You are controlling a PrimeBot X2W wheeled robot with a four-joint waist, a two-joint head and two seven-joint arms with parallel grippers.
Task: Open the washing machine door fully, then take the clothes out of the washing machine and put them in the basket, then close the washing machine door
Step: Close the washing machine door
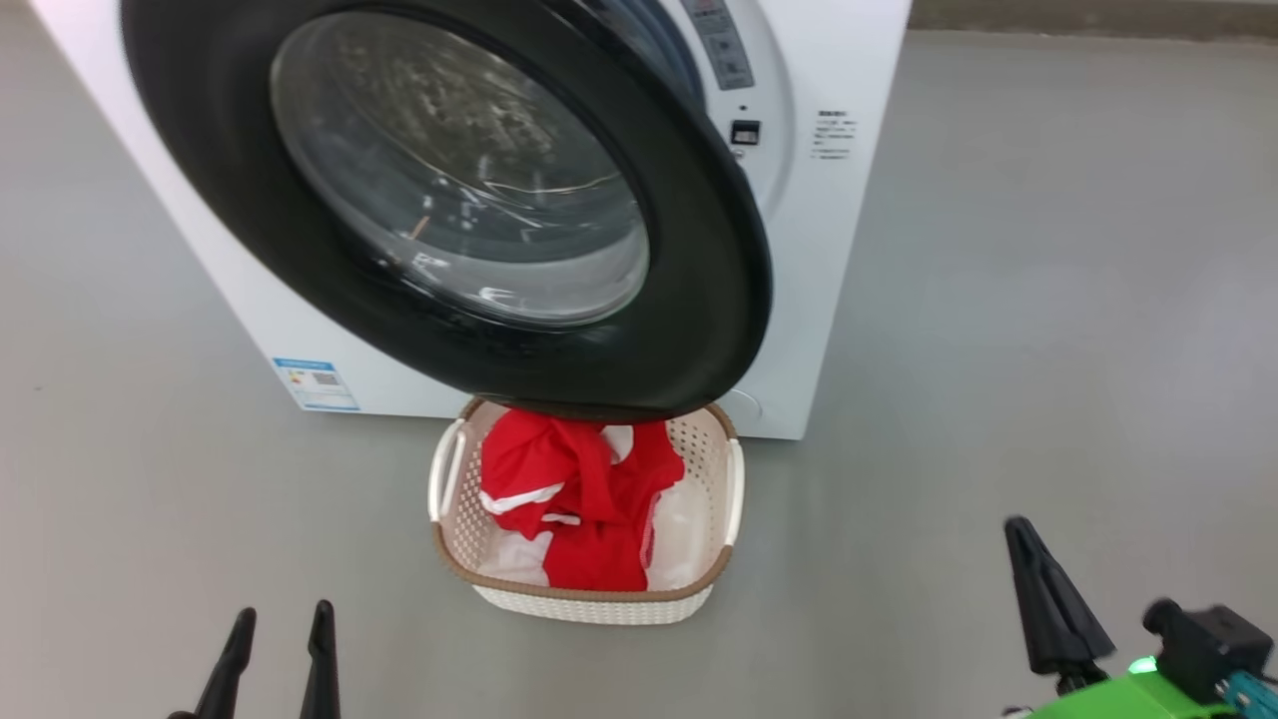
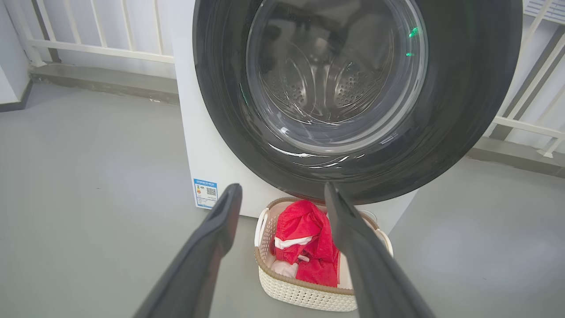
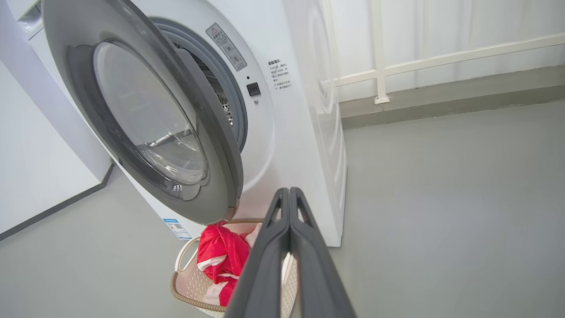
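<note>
The white washing machine (image 1: 829,250) stands ahead, and its black-ringed door (image 1: 689,300) with the glass bowl is swung partly out over the basket. On the floor below sits the cream basket (image 1: 599,594) holding the red clothes (image 1: 574,499) with white trim. My left gripper (image 1: 280,624) is at the lower left, open and empty, well short of the basket; its fingers (image 2: 216,234) frame the basket (image 2: 304,293) and clothes (image 2: 304,238). My right gripper (image 1: 1018,529) is at the lower right, shut on nothing; its closed fingers (image 3: 289,207) point at the machine's front (image 3: 282,145), beside the door (image 3: 212,176).
Grey floor (image 1: 1048,300) lies open to the right of the machine and around the basket. A white railing (image 3: 419,64) and a low kerb run behind the machine. A white wall with dark skirting (image 3: 44,154) stands on the machine's far side.
</note>
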